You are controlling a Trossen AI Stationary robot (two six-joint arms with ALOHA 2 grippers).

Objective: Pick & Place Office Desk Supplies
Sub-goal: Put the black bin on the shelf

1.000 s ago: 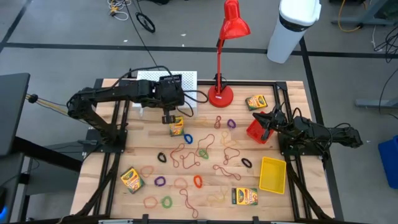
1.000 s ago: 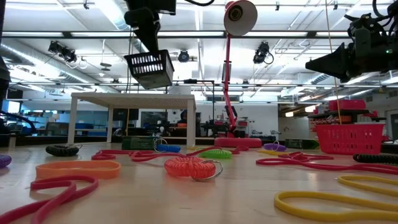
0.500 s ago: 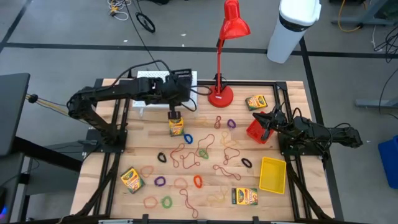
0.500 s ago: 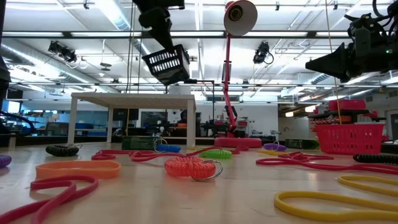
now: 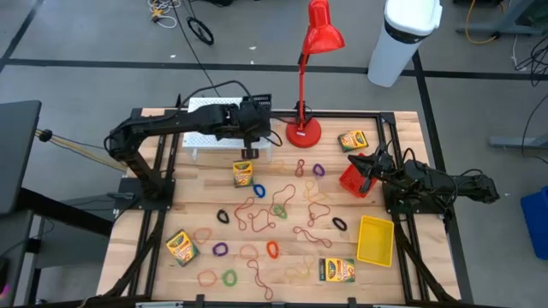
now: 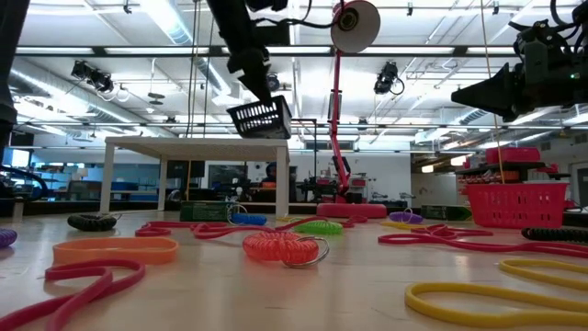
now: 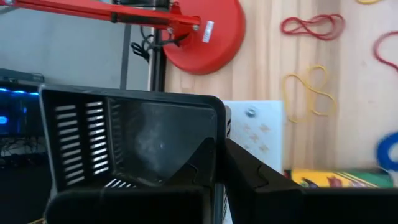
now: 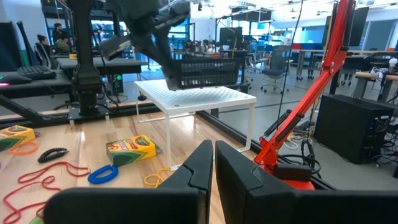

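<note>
Black slotted basket [image 6: 261, 118] carried clear of the table, clenched by its rim in the left gripper [image 5: 250, 137], hanging just over the white perforated rack [image 5: 205, 120] beside the lamp base [image 5: 303, 132]. Crayon box [image 5: 243, 173] lying flat on the wood below; placing step, apparently: calls for lowering the basket level onto the rack before letting go. Right gripper [image 5: 366, 165] pinched shut on nothing, waiting over the red basket [image 5: 353, 181].

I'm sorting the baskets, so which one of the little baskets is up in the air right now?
The black basket, gripped by the left gripper above the white rack. The red basket and yellow basket sit on the table.
</note>
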